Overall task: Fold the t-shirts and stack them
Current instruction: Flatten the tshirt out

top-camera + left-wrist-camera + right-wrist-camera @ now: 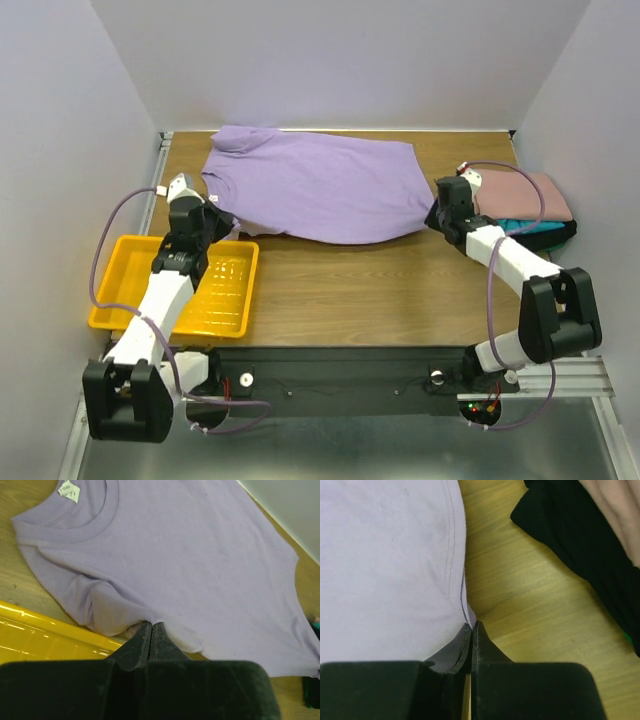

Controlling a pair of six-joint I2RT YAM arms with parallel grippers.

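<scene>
A lavender-purple t-shirt [320,185] lies spread across the back of the wooden table, collar to the left. My left gripper [212,215] is shut on the shirt's near sleeve edge [150,622], just above the tray's far rim. My right gripper [437,215] is shut on the shirt's hem corner [470,622] at the right. A folded stack of t-shirts sits at the far right: dusty-pink [530,195] on top, teal [525,226] and black [550,238] under it. The black one [570,535] shows in the right wrist view.
A yellow plastic tray [120,300] sits at the table's front left, under the left arm. White walls close in the left, back and right sides. Bare wood [370,290] lies between the tray and the right arm.
</scene>
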